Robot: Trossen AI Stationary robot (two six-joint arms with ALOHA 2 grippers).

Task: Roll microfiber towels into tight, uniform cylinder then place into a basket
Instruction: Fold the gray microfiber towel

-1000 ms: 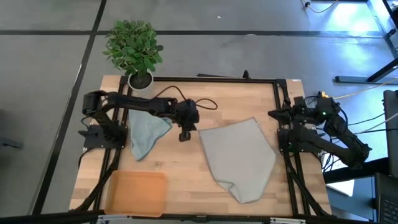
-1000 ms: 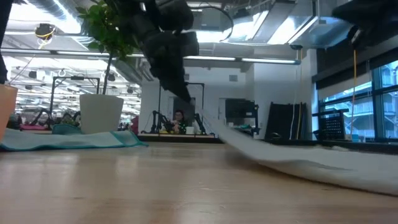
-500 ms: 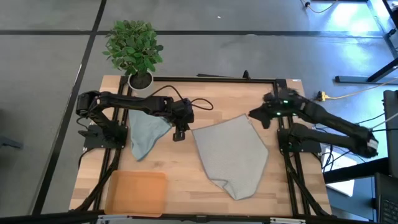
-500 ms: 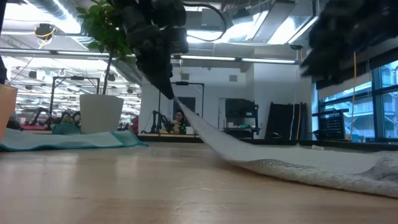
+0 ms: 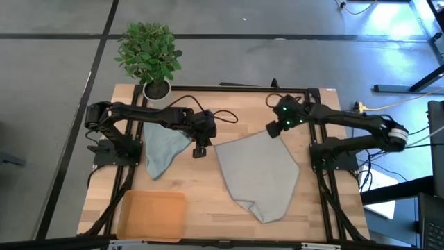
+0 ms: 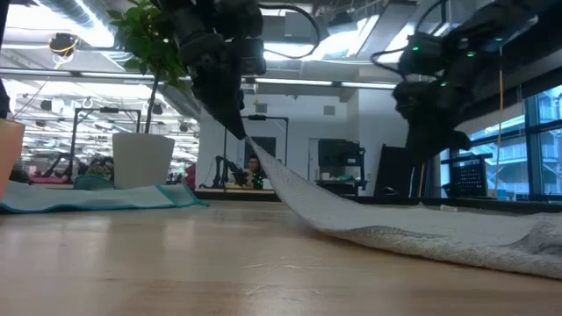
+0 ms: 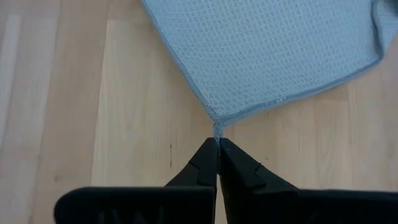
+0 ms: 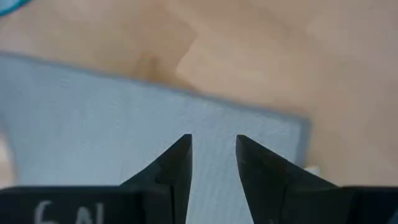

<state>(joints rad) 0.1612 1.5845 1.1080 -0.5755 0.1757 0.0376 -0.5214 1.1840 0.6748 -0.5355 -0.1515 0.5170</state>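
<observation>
Left hand (image 7: pixel 217 144) was pinching a corner of the big pale grey-green microfiber towel (image 5: pixel 258 173); right hand (image 8: pixel 212 149) hovered unclenched over that towel's far corner.

We count two microfiber towels on the tabletop (image 5: pixel 208 208): one large grey towel (image 5: pixel 260 173) right of centre in the high view, and one smaller blue-teal towel (image 5: pixel 163 147) left of centre. We see one orange basket (image 5: pixel 151 215) at the lower left, and one potted plant (image 5: pixel 149 55) at the upper left. Two arms reach in, so we count two grippers: the left gripper (image 5: pixel 200 149) and the right gripper (image 5: pixel 273 129).
</observation>
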